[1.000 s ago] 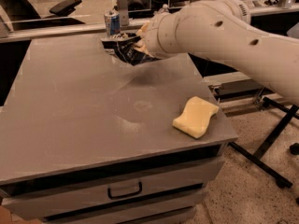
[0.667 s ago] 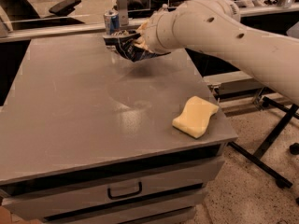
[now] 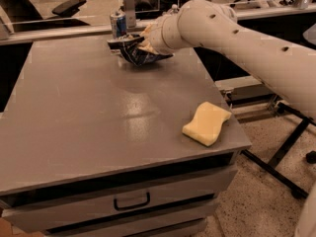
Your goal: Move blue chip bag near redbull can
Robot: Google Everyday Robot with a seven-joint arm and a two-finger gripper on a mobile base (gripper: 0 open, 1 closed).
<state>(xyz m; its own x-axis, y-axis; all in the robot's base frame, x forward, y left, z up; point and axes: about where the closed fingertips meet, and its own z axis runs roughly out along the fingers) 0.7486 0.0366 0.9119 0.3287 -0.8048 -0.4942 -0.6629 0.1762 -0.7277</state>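
The redbull can [image 3: 117, 24] stands upright at the far edge of the grey table [image 3: 89, 117]. The blue chip bag [image 3: 140, 55], crinkled dark foil with white edges, is just right of and in front of the can, at or just above the table top. My gripper [image 3: 129, 42] is at the end of the white arm [image 3: 237, 38] that reaches in from the right; it is opening at the bag's top edge, a short way from the can.
A pale yellow wavy sponge [image 3: 207, 123] lies near the table's front right corner. The table has drawers below its front edge. Black chairs and desks stand behind the table. A black stand leg [image 3: 281, 152] is on the floor to the right.
The gripper with the chip bag has moved a little further back and left, closer to the can. The sponge has not moved.
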